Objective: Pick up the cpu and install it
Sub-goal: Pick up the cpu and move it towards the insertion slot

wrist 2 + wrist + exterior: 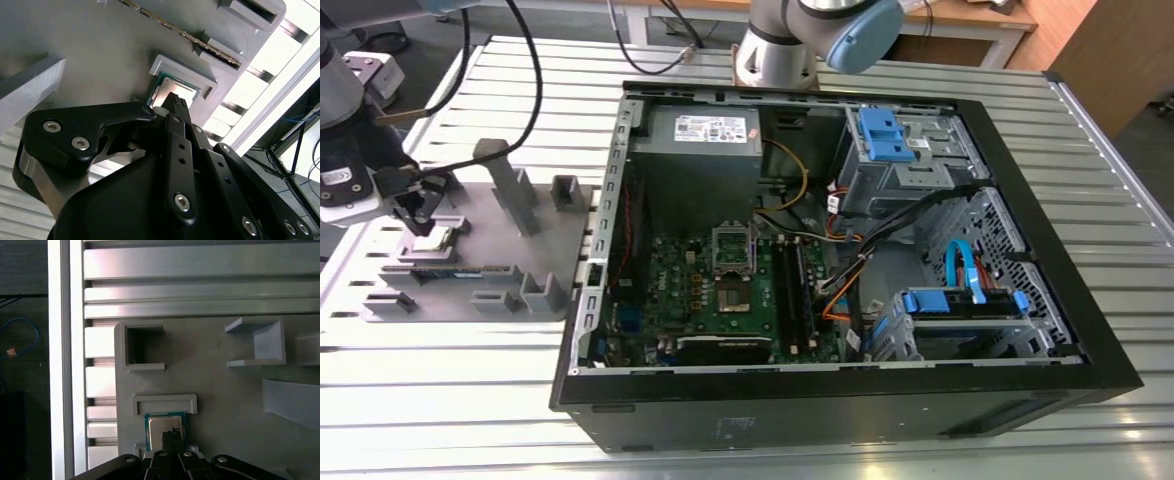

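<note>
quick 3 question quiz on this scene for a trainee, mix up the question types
1. True or false: the cpu already sits inside the computer case.
2. The gripper is closest to: A the cpu; B the computer case; C nothing nearby.
3. Fill in: in the exterior view, the grey tray lies on the case's ____ side.

Key: 1 false, it lies in the grey tray; 2 A; 3 left.

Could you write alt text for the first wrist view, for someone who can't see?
The robot's black hand is poised over the cpu, a small silvery square chip seated in a grey holder tray on a ribbed metal table.
</note>
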